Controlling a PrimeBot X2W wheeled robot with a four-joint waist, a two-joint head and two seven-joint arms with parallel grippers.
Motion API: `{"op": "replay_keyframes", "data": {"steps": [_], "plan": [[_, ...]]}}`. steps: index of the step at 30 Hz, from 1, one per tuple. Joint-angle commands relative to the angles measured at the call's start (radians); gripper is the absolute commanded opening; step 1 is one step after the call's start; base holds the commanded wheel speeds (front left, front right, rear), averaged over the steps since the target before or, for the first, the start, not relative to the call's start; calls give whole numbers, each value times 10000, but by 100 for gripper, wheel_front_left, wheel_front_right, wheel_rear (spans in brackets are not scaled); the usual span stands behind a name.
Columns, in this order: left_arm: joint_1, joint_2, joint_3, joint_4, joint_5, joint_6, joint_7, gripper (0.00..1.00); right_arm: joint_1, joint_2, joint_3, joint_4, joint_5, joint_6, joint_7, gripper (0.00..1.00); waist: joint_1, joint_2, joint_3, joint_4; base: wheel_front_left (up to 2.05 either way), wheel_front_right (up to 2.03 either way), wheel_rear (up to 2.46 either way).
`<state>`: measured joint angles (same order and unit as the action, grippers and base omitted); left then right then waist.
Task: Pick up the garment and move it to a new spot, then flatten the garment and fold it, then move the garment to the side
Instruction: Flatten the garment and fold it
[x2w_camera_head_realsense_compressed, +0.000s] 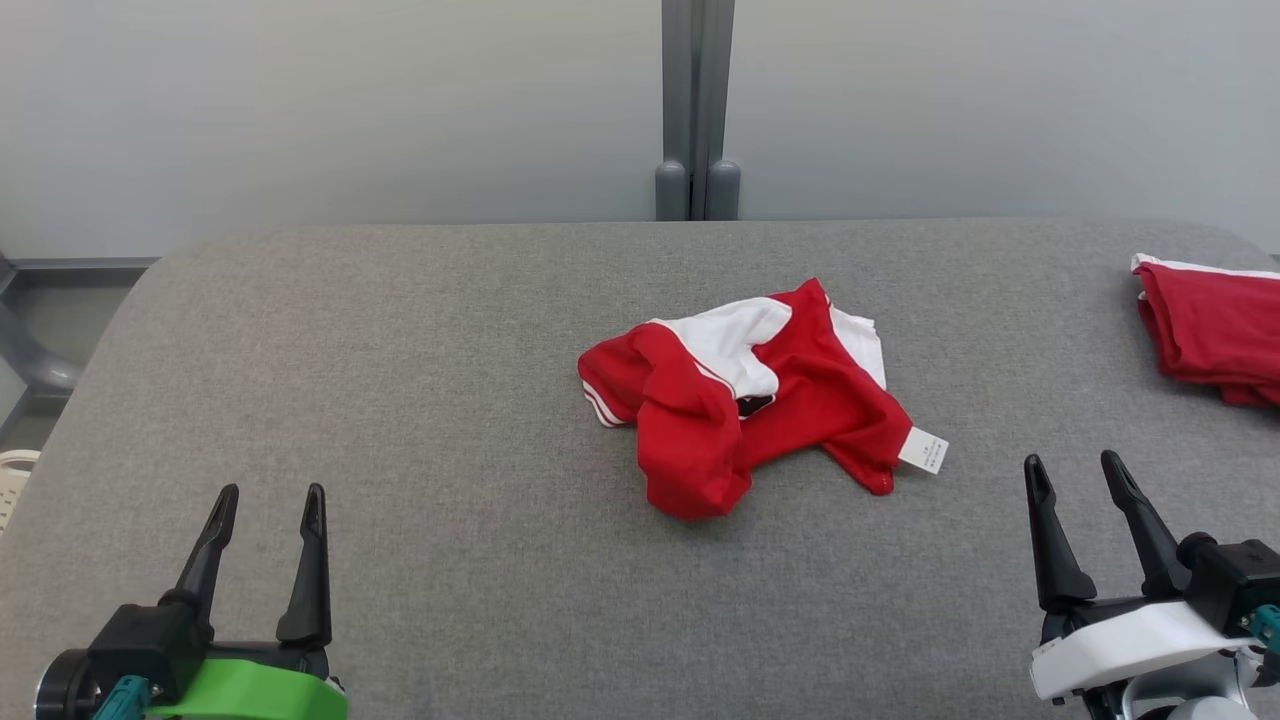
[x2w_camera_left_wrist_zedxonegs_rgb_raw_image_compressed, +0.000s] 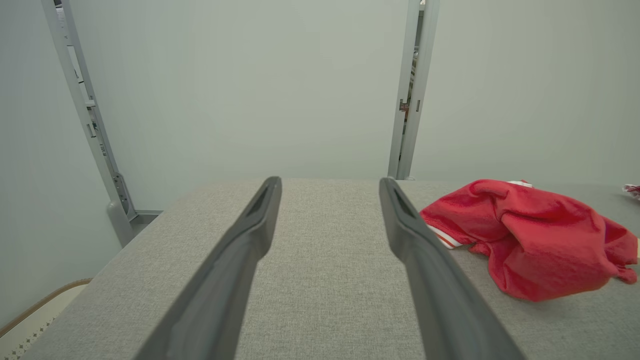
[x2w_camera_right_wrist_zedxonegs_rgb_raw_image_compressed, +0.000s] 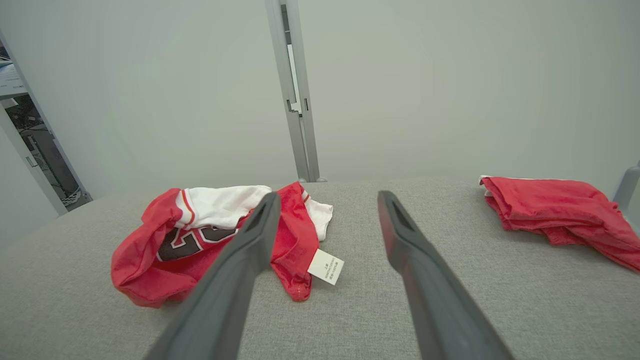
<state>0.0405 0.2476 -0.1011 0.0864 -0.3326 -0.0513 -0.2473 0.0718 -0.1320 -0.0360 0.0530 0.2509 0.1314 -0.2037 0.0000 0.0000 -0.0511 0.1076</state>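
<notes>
A crumpled red and white garment (x2w_camera_head_realsense_compressed: 745, 395) lies in a heap at the middle of the grey table (x2w_camera_head_realsense_compressed: 400, 380), with a white tag (x2w_camera_head_realsense_compressed: 923, 450) sticking out at its right. From the left wrist it appears as a red heap (x2w_camera_left_wrist_zedxonegs_rgb_raw_image_compressed: 535, 240) off to the right; from the right wrist the garment (x2w_camera_right_wrist_zedxonegs_rgb_raw_image_compressed: 210, 240) lies left of the fingers. My left gripper (x2w_camera_head_realsense_compressed: 270, 495) is held open above the table's front left, well short of the garment. My right gripper (x2w_camera_head_realsense_compressed: 1075, 468) stands open at the front right, just right of the tag. Both hold nothing.
A second red garment (x2w_camera_head_realsense_compressed: 1210, 325), folded, lies at the table's right edge, also seen as a red pile (x2w_camera_right_wrist_zedxonegs_rgb_raw_image_compressed: 560, 212) from the right wrist. A grey post (x2w_camera_head_realsense_compressed: 697, 110) stands behind the table against a pale wall. A pale basket (x2w_camera_head_realsense_compressed: 12, 480) sits beyond the left edge.
</notes>
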Motion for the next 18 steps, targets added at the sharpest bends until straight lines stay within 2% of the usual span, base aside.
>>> {"op": "replay_keyframes", "data": {"steps": [1,18], "plan": [[172,82,18,-86,-108,102,45,100,89,15,-18,2,21,-16,17,100,0,0,2,4,0,0,0],[341,179,-87,-409,-150,283,298,100,22,48,-17,106,22,-16,38,100,0,0,-32,-15,0,0,0]]}}
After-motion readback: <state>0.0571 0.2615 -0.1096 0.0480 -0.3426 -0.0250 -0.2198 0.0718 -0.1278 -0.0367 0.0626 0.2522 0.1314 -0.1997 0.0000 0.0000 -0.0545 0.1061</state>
